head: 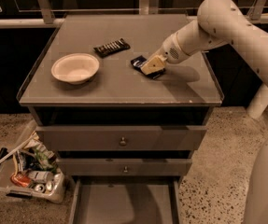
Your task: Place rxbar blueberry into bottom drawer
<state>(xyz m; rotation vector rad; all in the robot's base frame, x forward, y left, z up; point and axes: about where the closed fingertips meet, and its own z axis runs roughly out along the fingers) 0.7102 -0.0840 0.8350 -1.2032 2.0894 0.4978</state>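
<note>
The rxbar blueberry (pixel 137 61), a small dark blue wrapper, lies on the grey cabinet top (pixel 124 87), right of centre. My gripper (pixel 151 66) comes in from the right on the white arm and sits down on the bar's right end, covering part of it. The bottom drawer (pixel 124 204) is pulled out at the foot of the cabinet, below the gripper and to its left. Its flat grey floor holds nothing.
A white bowl (pixel 75 68) sits on the left of the top. A black-brown bar (pixel 111 47) lies behind it, toward the middle. The two upper drawers (pixel 123 141) are pushed in. A clear bin of clutter (pixel 31 176) stands on the floor at left.
</note>
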